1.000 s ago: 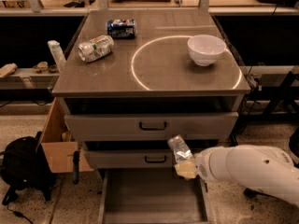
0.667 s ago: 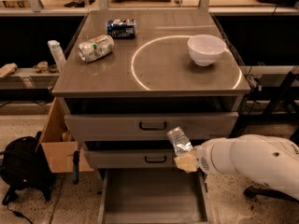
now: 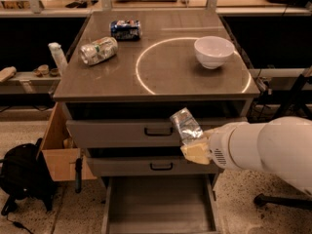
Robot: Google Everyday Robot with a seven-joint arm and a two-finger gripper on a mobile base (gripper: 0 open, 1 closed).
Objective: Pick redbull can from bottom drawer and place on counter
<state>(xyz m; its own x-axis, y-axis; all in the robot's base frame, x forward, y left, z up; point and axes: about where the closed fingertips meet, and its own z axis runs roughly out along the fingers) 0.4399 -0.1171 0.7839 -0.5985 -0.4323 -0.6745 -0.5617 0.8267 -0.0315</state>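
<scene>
In the camera view the gripper (image 3: 194,149) is closed on the lower end of the redbull can (image 3: 184,125), which tilts up and to the left out of the pale fingers; the white arm reaches in from the right edge. Over the last second the can has risen: it was level with the lower drawer front (image 3: 126,165), and now it hangs in front of the upper drawer front (image 3: 122,133), its top near that front's black handle but below the lip of the counter (image 3: 170,77). The bottom drawer (image 3: 161,204) stands pulled out beneath it, its grey floor bare; so the pick looks done and the carry to the counter is under way, roughly halfway through the task.

Nothing on the counter has shifted; the white bowl (image 3: 213,51) sits inside the right side of the white circle (image 3: 137,67), the dented silver-green can (image 3: 98,50) lies on its side to the left of the ring, and the dark blue can (image 3: 125,29) lies behind it near the far edge.

The next move probably calls for more height before any travel forward, since the can must clear the counter's front edge; the near part of the circle, left of the bowl, looks the freest spot to set it down. The tilt may matter too; a slanted can could topple on release.
</scene>
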